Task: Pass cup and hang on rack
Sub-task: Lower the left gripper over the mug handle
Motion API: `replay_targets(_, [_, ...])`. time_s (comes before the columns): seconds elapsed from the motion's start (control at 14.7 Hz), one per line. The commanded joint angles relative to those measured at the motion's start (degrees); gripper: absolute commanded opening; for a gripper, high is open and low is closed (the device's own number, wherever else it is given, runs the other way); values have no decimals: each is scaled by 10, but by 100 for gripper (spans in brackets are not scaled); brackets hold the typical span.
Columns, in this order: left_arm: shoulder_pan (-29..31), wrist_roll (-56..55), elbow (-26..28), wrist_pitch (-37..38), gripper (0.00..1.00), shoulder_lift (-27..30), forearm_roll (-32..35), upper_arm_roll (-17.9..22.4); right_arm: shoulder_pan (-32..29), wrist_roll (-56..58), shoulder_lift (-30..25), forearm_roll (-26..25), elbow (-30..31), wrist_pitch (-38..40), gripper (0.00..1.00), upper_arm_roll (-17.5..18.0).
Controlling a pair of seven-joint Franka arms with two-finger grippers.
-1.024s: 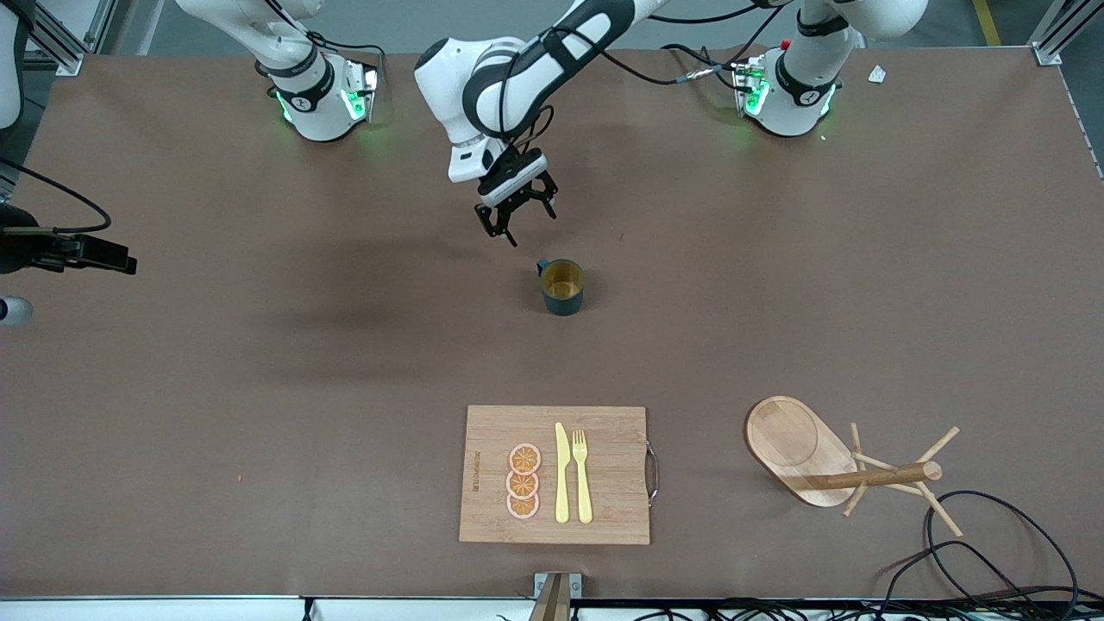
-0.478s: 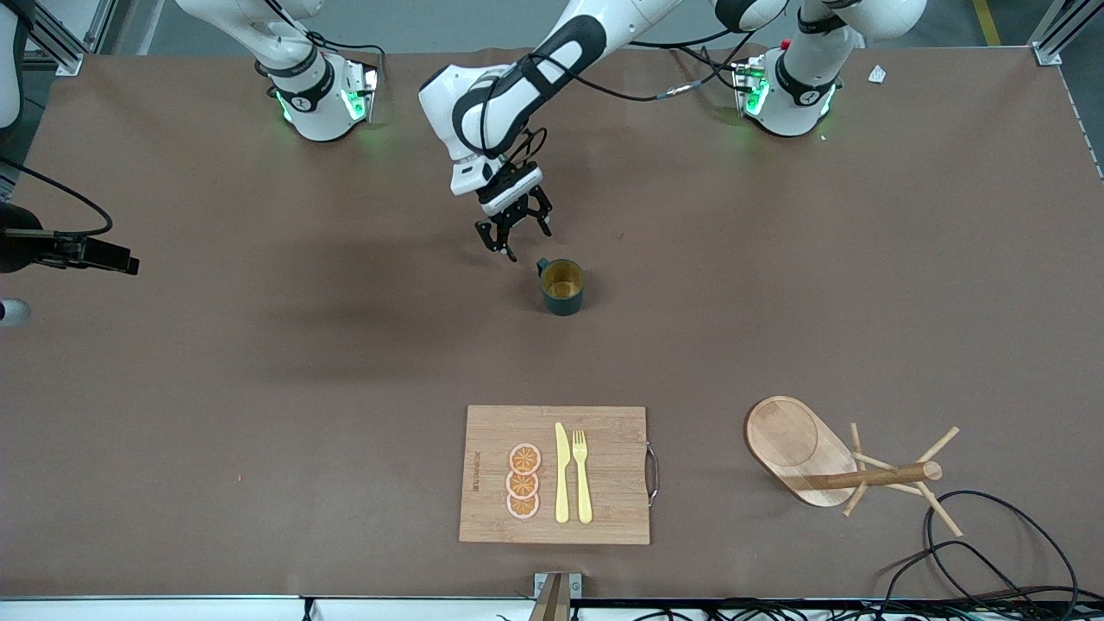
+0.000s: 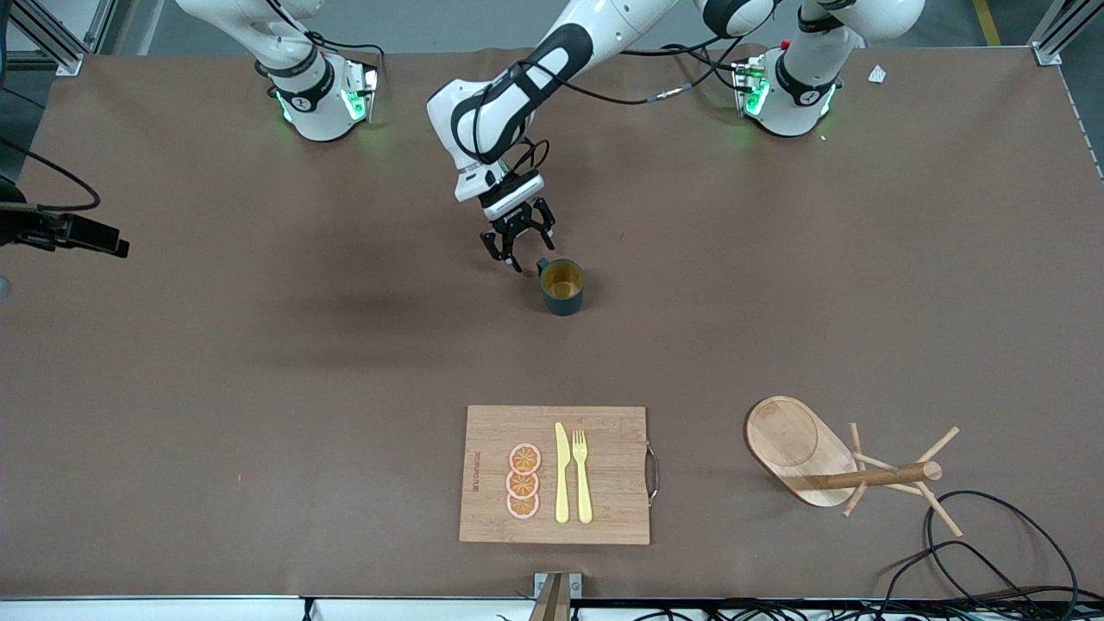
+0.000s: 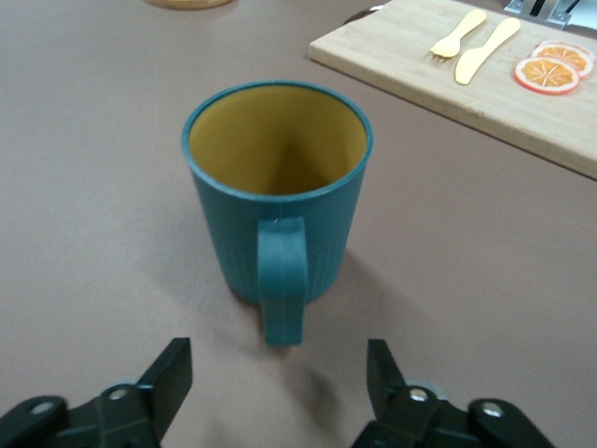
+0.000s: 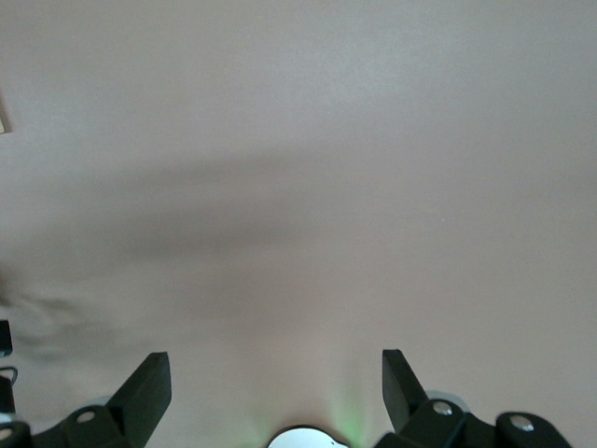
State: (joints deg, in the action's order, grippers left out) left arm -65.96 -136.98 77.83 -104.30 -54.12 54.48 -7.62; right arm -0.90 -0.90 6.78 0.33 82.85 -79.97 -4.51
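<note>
The dark teal cup [image 3: 562, 287] stands upright mid-table, its yellowish inside empty and its handle [image 4: 281, 289] turned toward the robots' bases. My left gripper [image 3: 520, 250] is low beside that handle, open, a fingertip [image 4: 173, 366] on either side of the handle's line and nothing between them. The handle's end sits just short of the fingertips. The wooden rack [image 3: 798, 448] is nearer the front camera at the left arm's end, its post [image 3: 871, 476] and pegs pointing toward that end. My right gripper [image 5: 275, 362] waits open over bare table.
A bamboo cutting board [image 3: 604, 509] lies near the front edge and carries orange slices [image 3: 523, 480], a yellow knife [image 3: 561, 473] and a fork [image 3: 582, 474]. Black cables [image 3: 992, 552] loop beside the rack.
My left gripper has come down and moved closer to the cup's handle, with its fingers drawn in a little. The cup and rack have not moved.
</note>
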Motion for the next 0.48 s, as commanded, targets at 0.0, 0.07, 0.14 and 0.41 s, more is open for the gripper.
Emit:
replay_targets(0.0, [-7,-1,-14,8,79,-12,26,10,-3,-6,-61,7,69,-16,100,7])
replay_targets(0.07, [-7,-1,-14,8,78,-12,28,10,-2,-6,-70,7,76,-20,100,8])
replay_targets(0.14, [-7,0,-14,8,76,-11,30,10,-2,-6,-75,7,78,-20,100,8])
replay_targets(0.41, [-7,1,-13,12,57,-10,30,10,0,-5,-95,6,85,-19,100,9])
